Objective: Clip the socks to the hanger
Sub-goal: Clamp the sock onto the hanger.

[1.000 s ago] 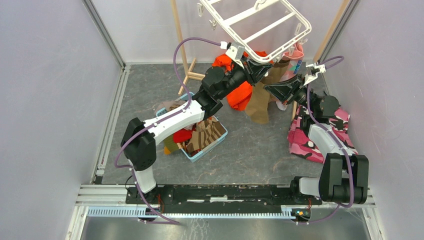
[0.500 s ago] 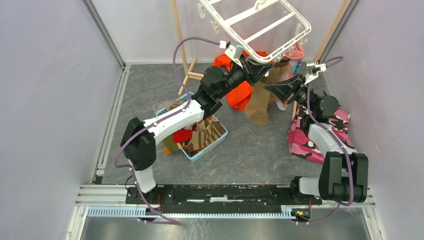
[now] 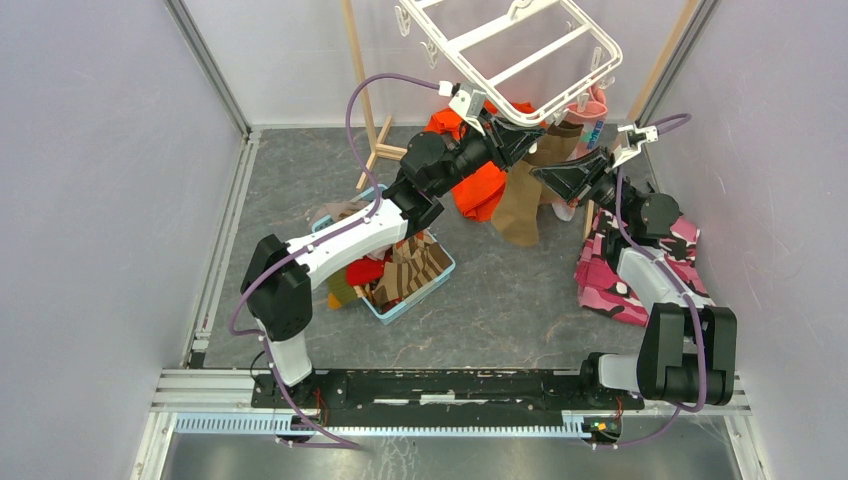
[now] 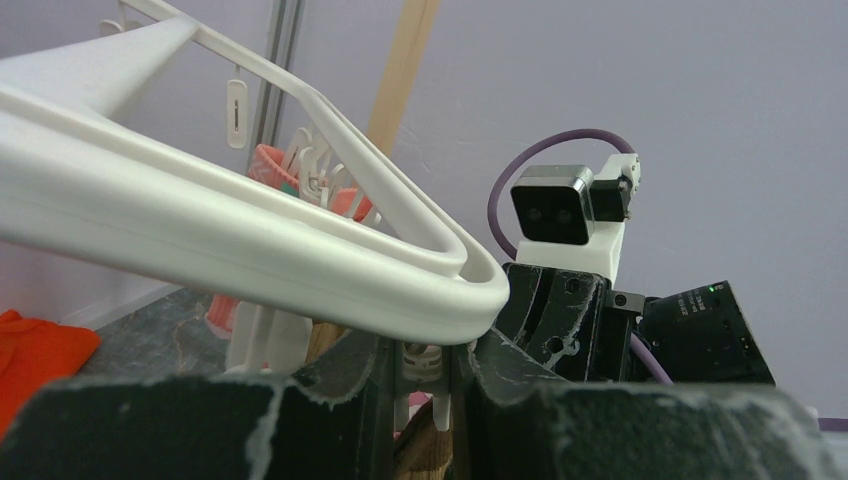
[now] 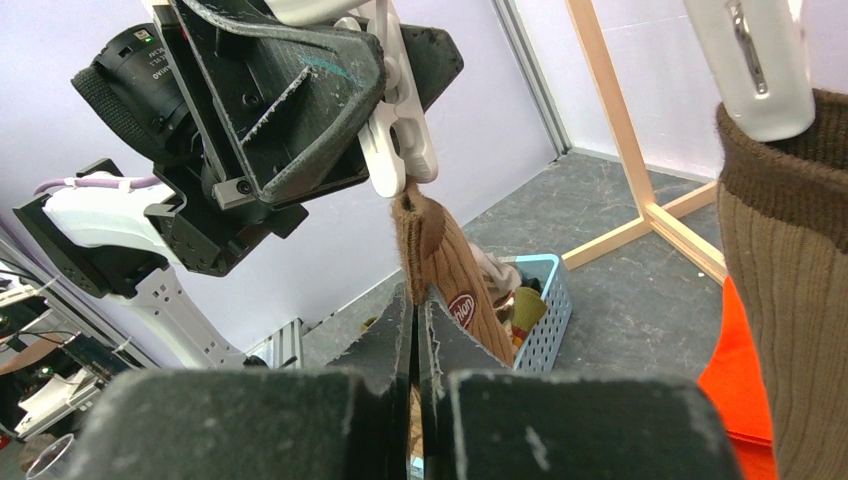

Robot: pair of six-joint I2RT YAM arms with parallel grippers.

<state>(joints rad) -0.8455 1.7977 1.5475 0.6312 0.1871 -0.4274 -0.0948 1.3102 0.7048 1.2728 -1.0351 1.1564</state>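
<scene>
In the upper middle of the overhead view, the white plastic rectangular hanger [image 4: 250, 245] is seen tilted, its lowest corner directly above both grippers. A small white clip [image 5: 400, 150] hangs from that corner. The left gripper [image 4: 425, 352] is closed on this clip, which is squeezed between its two black fingers just under the hanger's thick rim. A tan ribbed sock with a small red logo [image 5: 447, 272] is held by its cuff at the clip's lower end, near the upper centre of the right wrist view. Lower down, the same sock is pinched by the right gripper [image 5: 413, 312], whose fingers are pressed nearly flat together with only a thin slit between them. A second, darker brown ribbed sock [image 5: 790, 260] is hung from another white clip at the right edge of that view. Behind the tan sock, a light blue plastic basket [image 5: 550, 300] of assorted socks is seen on the grey floor. An orange garment [image 3: 482, 190] lies on the floor just left of the grippers in the overhead view.
</scene>
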